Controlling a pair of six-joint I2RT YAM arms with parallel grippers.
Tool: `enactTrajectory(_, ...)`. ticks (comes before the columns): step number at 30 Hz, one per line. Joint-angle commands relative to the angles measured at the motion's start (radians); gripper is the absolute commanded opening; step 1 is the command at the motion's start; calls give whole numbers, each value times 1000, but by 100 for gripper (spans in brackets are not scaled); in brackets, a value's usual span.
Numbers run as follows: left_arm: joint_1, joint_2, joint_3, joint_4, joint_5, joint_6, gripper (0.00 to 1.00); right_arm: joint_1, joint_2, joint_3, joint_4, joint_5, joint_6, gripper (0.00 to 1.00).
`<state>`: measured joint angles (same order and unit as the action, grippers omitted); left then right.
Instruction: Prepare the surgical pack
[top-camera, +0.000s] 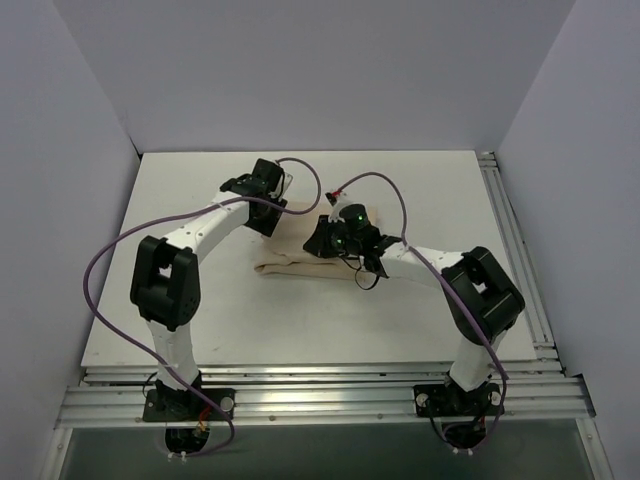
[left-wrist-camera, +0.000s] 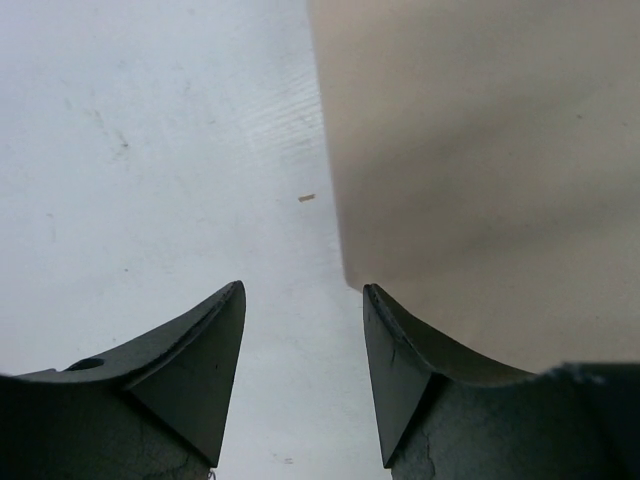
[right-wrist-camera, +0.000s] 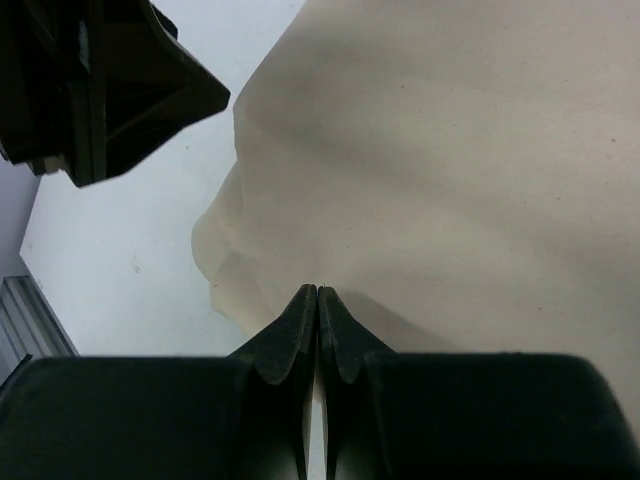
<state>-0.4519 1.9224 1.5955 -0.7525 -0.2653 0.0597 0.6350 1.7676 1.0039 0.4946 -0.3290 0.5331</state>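
A folded tan-beige cloth bundle (top-camera: 292, 262), the surgical pack, lies near the middle of the white table (top-camera: 430, 200), between the two arms' working ends. No tray, forceps, gauze or packets show; only cloth is visible.

The left gripper (top-camera: 268, 220) sits at the bundle's far-left corner. In the left wrist view its dark fingers (left-wrist-camera: 200, 350) stand moderately apart, holding nothing. The cloth bundle's (left-wrist-camera: 480, 150) straight edge runs down to the right-hand finger, and bare table (left-wrist-camera: 150, 150) lies under the gap. A tiny tan speck (left-wrist-camera: 306, 198) lies on the table just beside that edge.

The right gripper (top-camera: 322, 240) hangs over the bundle's middle. Its fingertips (right-wrist-camera: 305, 310) are pressed together, with no cloth visible between them, right at a rumpled fold of the cloth (right-wrist-camera: 450, 180). The left gripper (right-wrist-camera: 100, 90) shows nearby.
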Motion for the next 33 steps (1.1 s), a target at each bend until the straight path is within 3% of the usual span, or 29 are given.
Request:
enactTrajectory(1, 18, -46, 61, 15, -66, -1, 60, 3, 16, -16, 167, -76, 36, 0)
enactTrajectory(7, 30, -28, 54, 27, -89, 6, 60, 35, 27, -154, 196, -91, 42, 0)
enactTrajectory(16, 33, -2, 70, 22, -71, 6, 60, 66, 96, -163, 183, -10, -1, 0)
enactTrajectory(19, 35, 12, 81, 18, -37, 8, 60, 46, 50, -148, 128, 7, -28, 0)
enactTrajectory(23, 38, 43, 131, 7, -23, -1, 61, 17, -51, 3, -62, 30, -62, 0)
enactTrajectory(29, 47, 55, 185, -5, 31, -34, 67, -154, -169, 16, -195, 44, 24, 23)
enactTrajectory(33, 48, 73, 202, -4, 52, -43, 67, -251, -209, -34, -258, 73, 13, 49)
